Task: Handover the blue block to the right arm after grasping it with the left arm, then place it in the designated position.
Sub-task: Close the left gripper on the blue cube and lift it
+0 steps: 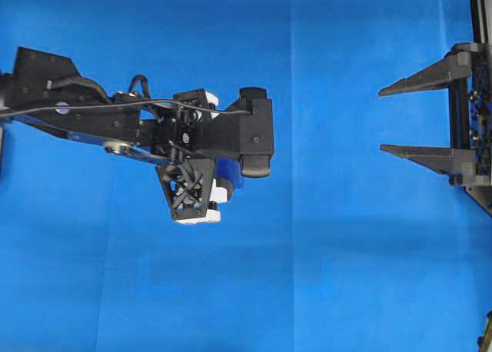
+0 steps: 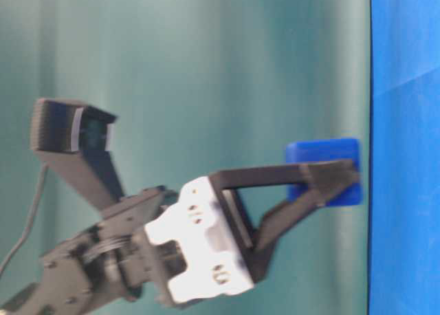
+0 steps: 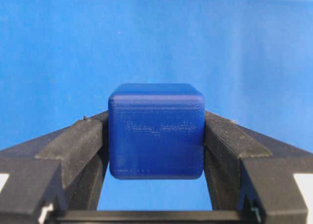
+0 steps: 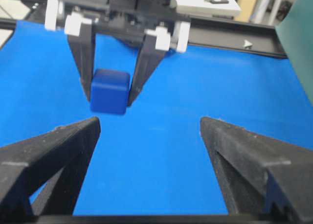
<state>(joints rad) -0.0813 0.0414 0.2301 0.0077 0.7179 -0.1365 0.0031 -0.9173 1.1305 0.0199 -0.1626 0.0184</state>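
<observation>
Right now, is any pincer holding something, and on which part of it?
The left pincer holds the blue block, clamped on two opposite side faces near its fingertips. The right pincer stands open and holds nothing.

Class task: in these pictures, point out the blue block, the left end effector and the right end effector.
blue block [image 3: 156, 131]: left wrist view, front face.
left end effector [image 4: 111, 89]: right wrist view, midway between its fingertips, on the gripped block.
right end effector [image 1: 382, 120]: overhead view, gap between its fingertips.
</observation>
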